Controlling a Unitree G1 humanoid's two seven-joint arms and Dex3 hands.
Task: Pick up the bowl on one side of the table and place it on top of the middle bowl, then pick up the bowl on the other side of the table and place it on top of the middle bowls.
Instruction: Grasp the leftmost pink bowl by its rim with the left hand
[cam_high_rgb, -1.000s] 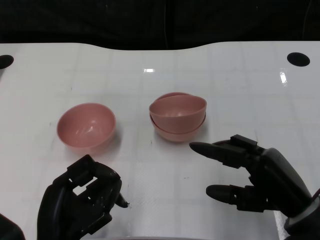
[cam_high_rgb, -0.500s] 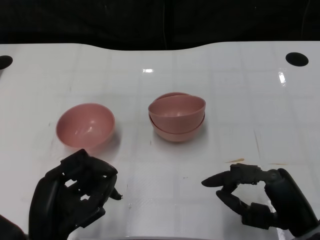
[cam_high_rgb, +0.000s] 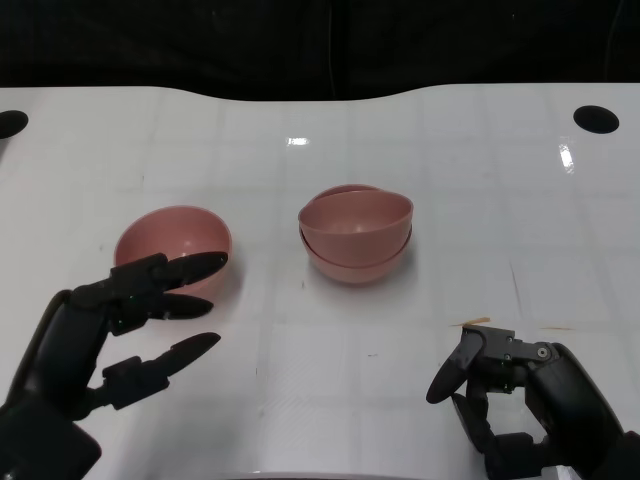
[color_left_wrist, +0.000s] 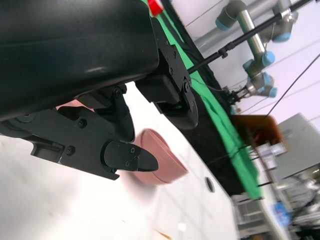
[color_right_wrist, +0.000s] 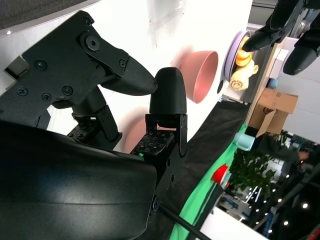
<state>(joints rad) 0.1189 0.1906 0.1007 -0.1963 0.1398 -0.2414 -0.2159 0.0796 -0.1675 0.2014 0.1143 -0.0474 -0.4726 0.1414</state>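
Head view: a white table (cam_high_rgb: 470, 180) holds two pink bowls stacked at the centre (cam_high_rgb: 355, 232), the upper one sitting slightly tilted in the lower. A single pink bowl (cam_high_rgb: 172, 250) stands apart on the robot's left side. The left hand (cam_high_rgb: 105, 335) hovers just in front of it, fingers spread apart and empty, their tips near its rim. The right hand (cam_high_rgb: 515, 395) sits low on the right, fingers curled inward around nothing.

Left wrist view: black fingers (color_left_wrist: 122, 157) reach toward a pink bowl (color_left_wrist: 157, 160) just beyond them.

Right wrist view: curled fingers (color_right_wrist: 167, 92), with pink bowls far behind.

Judgement: the second pickup is still to come; next, the left fingers need to close on the lone bowl's rim.
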